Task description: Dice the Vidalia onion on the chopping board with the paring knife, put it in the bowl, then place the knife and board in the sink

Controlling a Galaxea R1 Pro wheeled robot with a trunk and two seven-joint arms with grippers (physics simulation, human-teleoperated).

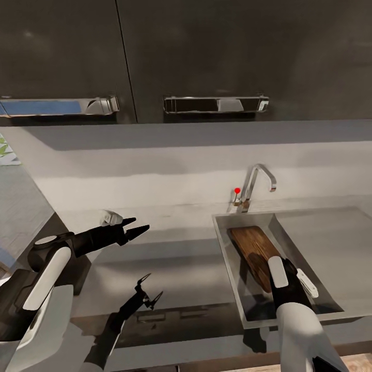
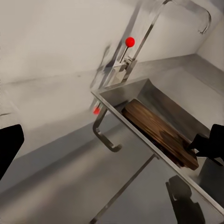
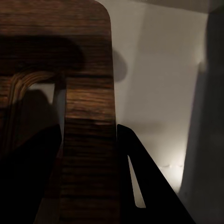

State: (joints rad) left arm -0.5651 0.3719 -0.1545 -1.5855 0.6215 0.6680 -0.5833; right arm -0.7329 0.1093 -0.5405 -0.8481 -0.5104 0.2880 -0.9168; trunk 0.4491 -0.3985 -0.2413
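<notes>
The dark brown chopping board (image 1: 252, 247) lies slanted inside the steel sink (image 1: 223, 243), its far end leaning towards the tap (image 1: 257, 182). My right gripper (image 1: 275, 287) reaches down into the basin and is shut on the board's near end. In the right wrist view, one finger sits in the handle slot and the other against the outer edge of the board (image 3: 88, 93). My left gripper (image 1: 140, 225) hovers open over the grey countertop (image 1: 175, 268), well left of the sink. The left wrist view looks across at the board (image 2: 158, 130) and the sink (image 2: 154, 93).
A flat steel drainboard (image 1: 330, 243) extends right of the basin. The chrome tap with its red dot (image 1: 237, 190) stands at the back rim. Dark upper cabinets (image 1: 196, 51) with chrome handles hang above a pale back wall. The glossy countertop mirrors my left arm.
</notes>
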